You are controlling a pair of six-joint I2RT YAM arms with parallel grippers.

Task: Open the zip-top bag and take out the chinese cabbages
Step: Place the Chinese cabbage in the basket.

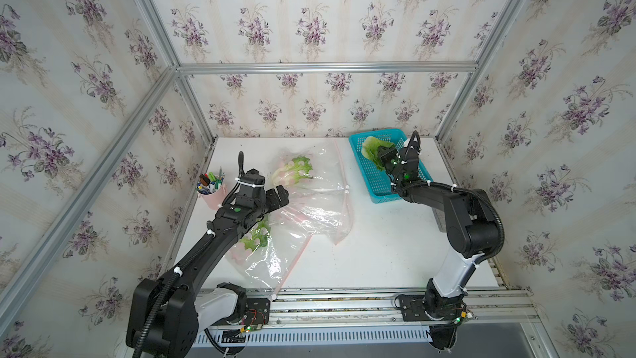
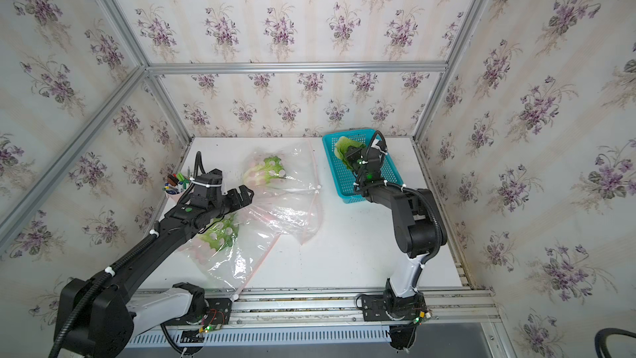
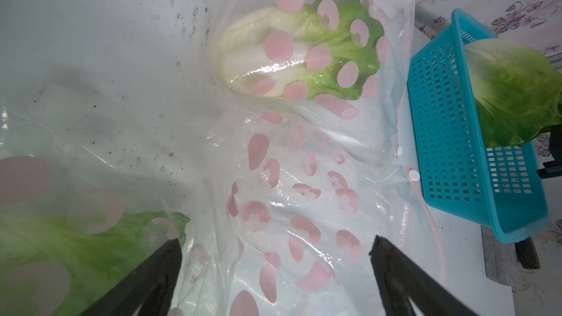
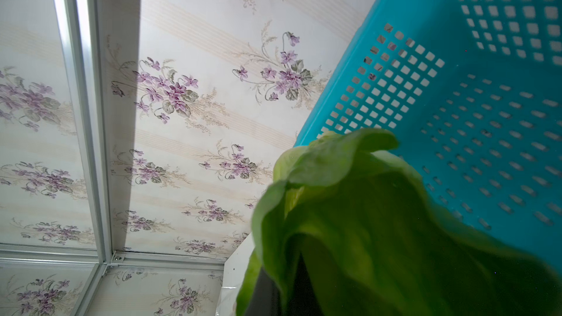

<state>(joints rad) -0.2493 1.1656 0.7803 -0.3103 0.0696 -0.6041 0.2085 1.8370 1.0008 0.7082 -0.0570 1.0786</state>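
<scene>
In a top view, right of center, the right gripper [image 1: 381,156] clenches the first cabbage [image 1: 370,146] over a mesh basket [image 1: 377,185]. Left wrist view: the left gripper [image 3: 275,246] gapes above a crinkly, slippery bag [image 3: 304,177]; second cabbage [image 3: 243,56] bagged upper center, third cabbage [image 3: 60,247] lower left. Right wrist view: light, floppy leaves, probably bruisable; grip the firmer pale base.

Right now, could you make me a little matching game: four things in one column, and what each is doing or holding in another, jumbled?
Things
1. left gripper
2. right gripper
3. pink cup
4. blue basket

States
A. sits at the far edge of the table, on the robot's right side
B. shut on a chinese cabbage
C. open, over a pink-dotted clear bag
D. full of pens

Pairs: 1-C, 2-B, 3-D, 4-A
</scene>
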